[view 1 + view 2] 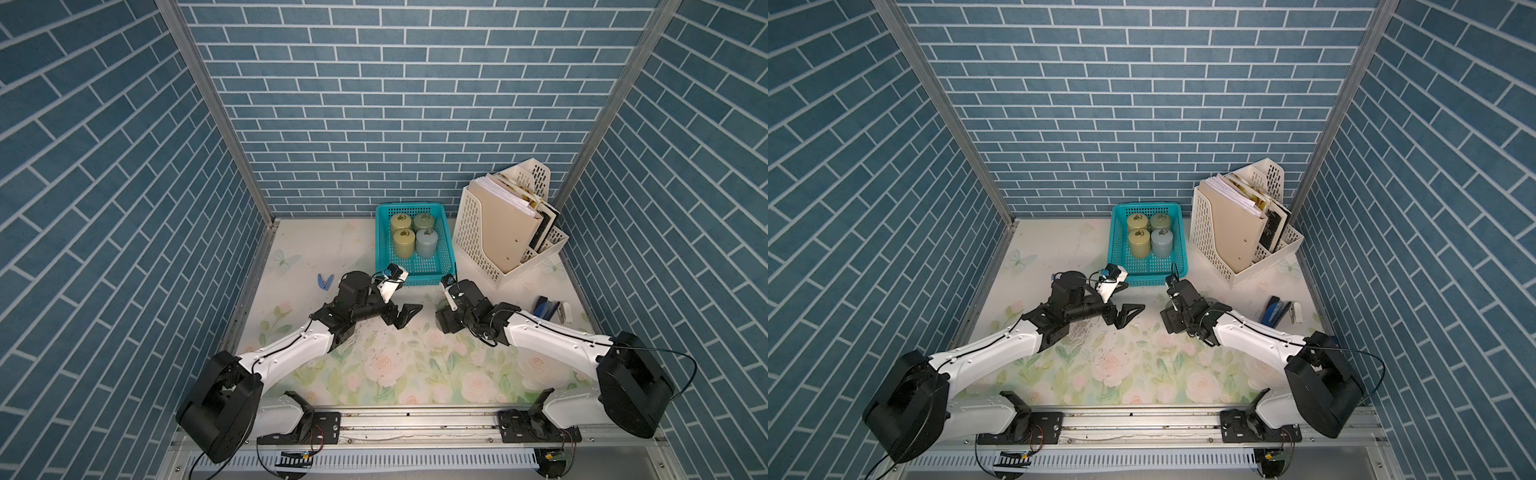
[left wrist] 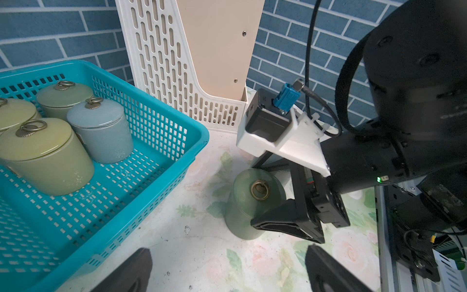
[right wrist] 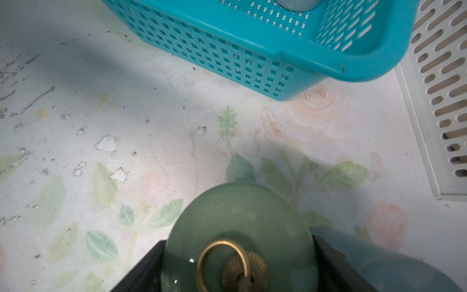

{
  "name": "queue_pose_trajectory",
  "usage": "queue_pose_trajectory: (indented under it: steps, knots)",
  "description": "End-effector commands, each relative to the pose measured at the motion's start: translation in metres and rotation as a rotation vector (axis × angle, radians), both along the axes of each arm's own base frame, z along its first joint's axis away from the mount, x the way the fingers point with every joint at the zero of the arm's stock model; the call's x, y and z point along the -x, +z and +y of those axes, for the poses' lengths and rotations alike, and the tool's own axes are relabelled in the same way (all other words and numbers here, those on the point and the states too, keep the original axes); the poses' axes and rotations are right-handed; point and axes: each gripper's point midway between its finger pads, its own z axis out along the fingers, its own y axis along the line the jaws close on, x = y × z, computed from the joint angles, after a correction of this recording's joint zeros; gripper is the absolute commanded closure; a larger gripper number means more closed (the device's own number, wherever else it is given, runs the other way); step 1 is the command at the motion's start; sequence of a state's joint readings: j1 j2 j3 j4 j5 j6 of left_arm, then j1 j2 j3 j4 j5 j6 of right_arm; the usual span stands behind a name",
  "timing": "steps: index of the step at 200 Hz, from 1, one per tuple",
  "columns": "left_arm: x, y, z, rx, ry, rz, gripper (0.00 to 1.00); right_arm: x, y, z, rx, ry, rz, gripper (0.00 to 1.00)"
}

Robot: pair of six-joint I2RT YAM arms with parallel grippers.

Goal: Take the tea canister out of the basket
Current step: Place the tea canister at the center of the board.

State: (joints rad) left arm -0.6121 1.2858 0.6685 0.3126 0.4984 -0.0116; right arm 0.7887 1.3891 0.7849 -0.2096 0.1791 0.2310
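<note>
Your right gripper (image 2: 252,194) has its fingers (image 2: 285,222) clamped on either side of the green tea canister (image 2: 242,202), which is already outside the basket (image 1: 424,277). The canister is upright just off the basket's near right corner, clear of the basket wall. It sits low at the tabletop (image 1: 374,365), but you cannot tell from these views whether its base touches. Its ring-topped lid (image 3: 227,215) faces up. Your left gripper (image 1: 407,315) hangs in front of the basket's near wall, fingers spread apart with nothing between them. Inside the basket, four more canisters (image 1: 404,243) stand upright in a tight square toward the far end, three greenish and one grey-blue. The cream file holder (image 1: 478,232) stands just beside the basket's right wall.
</note>
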Motion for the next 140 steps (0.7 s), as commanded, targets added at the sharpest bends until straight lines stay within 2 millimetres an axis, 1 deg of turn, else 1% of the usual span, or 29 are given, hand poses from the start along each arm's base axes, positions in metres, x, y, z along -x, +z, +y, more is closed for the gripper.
queue_pose_trajectory:
  steps: [1,46,78,92,107,122,140]
  knots:
    - [-0.001,0.012,-0.005,0.023,-0.016,-0.034,0.0,-0.005,0.007,0.002,-0.034,-0.017,-0.031,0.15]
    - [-0.001,0.012,-0.005,0.023,-0.018,-0.034,0.0,-0.006,0.008,-0.001,-0.026,-0.023,-0.04,0.01]
    - [-0.001,0.014,-0.006,0.033,-0.022,-0.037,0.0,-0.01,0.018,0.0,-0.033,-0.021,-0.069,0.0]
    - [-0.002,0.018,-0.006,0.042,-0.015,-0.044,0.0,-0.013,0.028,0.002,-0.034,-0.016,-0.09,0.0]
    - [-0.006,0.028,-0.002,0.065,0.023,-0.062,0.0,-0.019,0.042,0.008,-0.046,-0.006,-0.119,0.0]
    - [-0.015,0.038,0.006,0.067,0.103,-0.081,0.0,-0.025,0.061,0.018,-0.077,0.019,-0.149,0.0]
    - [-0.032,0.043,0.021,0.026,0.225,-0.093,0.0,-0.037,0.084,0.034,-0.112,0.047,-0.182,0.0]
